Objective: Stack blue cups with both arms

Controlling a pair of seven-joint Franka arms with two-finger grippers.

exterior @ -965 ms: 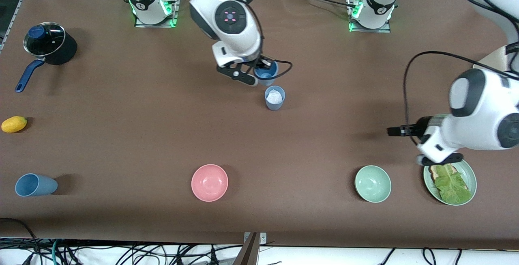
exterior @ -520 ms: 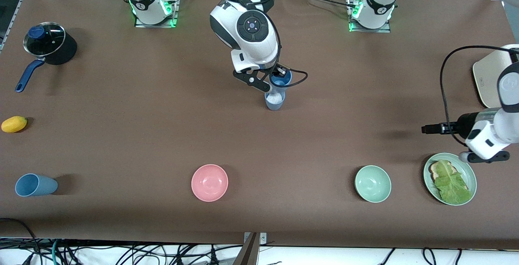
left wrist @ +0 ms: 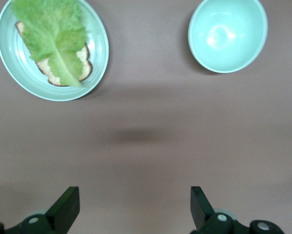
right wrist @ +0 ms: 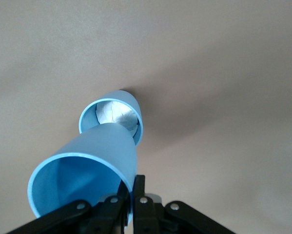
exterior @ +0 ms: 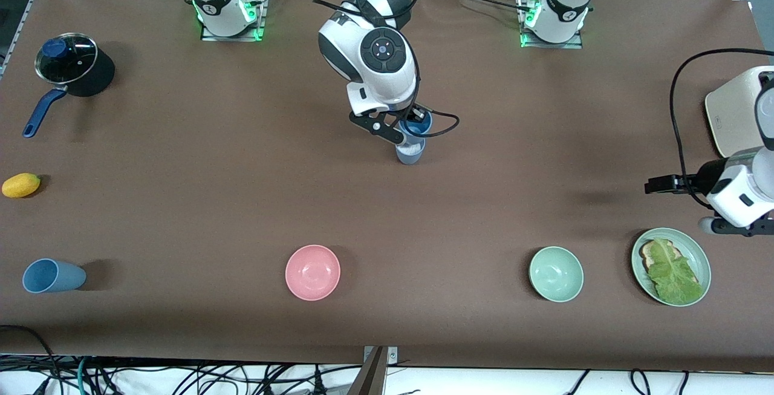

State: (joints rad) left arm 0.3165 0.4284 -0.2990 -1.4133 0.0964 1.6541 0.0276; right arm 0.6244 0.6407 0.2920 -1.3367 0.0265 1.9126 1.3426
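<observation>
My right gripper point(exterior: 410, 131) is shut on the rim of a blue cup point(exterior: 418, 124) and holds it just over a second, upright blue cup point(exterior: 410, 153) in the middle of the table. In the right wrist view the held cup point(right wrist: 87, 170) is tilted, its base at the mouth of the standing cup point(right wrist: 114, 117), which has a white scrap inside; one finger is inside the rim and one outside point(right wrist: 131, 187). A third blue cup point(exterior: 51, 276) lies on its side at the right arm's end, near the front camera. My left gripper point(exterior: 656, 186) is open and empty over bare table point(left wrist: 134, 195).
A pink bowl point(exterior: 312, 272), a mint-green bowl point(exterior: 556, 273) and a green plate point(exterior: 695, 256) with bread and lettuce lie near the front camera. A lidded black pot point(exterior: 74, 65) and a yellow fruit point(exterior: 21, 185) sit at the right arm's end. A white slab point(exterior: 731, 117) lies at the left arm's end.
My right gripper has carried its blue cup toward the front camera until it is over the standing cup. My left arm has drawn back toward its end of the table, off the plate.
</observation>
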